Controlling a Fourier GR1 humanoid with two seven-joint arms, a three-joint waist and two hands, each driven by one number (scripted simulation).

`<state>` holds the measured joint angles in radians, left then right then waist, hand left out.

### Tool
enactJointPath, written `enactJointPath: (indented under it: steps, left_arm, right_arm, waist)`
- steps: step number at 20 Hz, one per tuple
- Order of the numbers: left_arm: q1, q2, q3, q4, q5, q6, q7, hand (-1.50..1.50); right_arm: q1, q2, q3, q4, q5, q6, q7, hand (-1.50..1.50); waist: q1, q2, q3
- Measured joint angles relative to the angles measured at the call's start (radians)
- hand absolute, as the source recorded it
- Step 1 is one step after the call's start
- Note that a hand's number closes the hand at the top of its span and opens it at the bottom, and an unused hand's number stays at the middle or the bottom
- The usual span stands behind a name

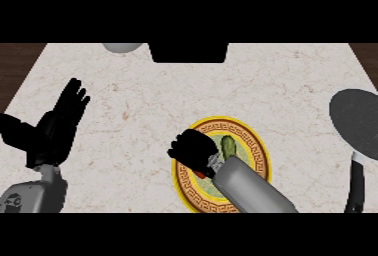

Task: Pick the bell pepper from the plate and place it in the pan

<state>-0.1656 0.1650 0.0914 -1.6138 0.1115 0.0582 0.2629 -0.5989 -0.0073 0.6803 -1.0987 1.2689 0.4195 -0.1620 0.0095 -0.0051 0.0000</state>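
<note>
Bell pepper (229,146) lies on the plate (258,150) under the right hand (193,152), whose curled fingers (181,150) crowd over it, seemingly closing to grasp, while the pan (358,122) waits well apart on the bench (184,85).

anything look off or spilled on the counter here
Nothing stands out. The plate lies flat on the counter with the red bell pepper on it under the right hand. The pan sits upright at the right, and the left hand rests open.
</note>
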Motion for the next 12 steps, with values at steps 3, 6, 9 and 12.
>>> enactJointPath:
  steps: [3, 6, 9, 12]
  left_arm:
    - [0.017, -0.006, -0.001, -0.014, -0.005, 0.000, -0.006, 0.00]
    - [-0.007, -0.001, 0.010, 0.004, 0.000, -0.004, 0.003, 0.00]
    - [0.015, -0.002, 0.010, -0.008, -0.001, -0.011, -0.006, 0.00]
    - [0.022, -0.003, 0.012, -0.002, -0.004, -0.016, -0.019, 0.00]
  right_arm:
    - [-0.008, 0.001, 0.004, 0.038, -0.016, -0.065, -0.022, 1.50]
    - [-0.025, 0.001, 0.007, 0.046, -0.045, -0.070, -0.025, 1.50]
    - [-0.013, -0.003, 0.010, 0.046, -0.058, -0.088, -0.034, 1.50]
    - [-0.003, -0.002, -0.022, 0.042, -0.056, -0.133, -0.074, 1.50]
  waist:
    - [0.001, -0.004, 0.000]
    - [-0.001, -0.004, 0.000]
    - [-0.002, -0.004, -0.001]
    - [-0.004, -0.003, -0.001]
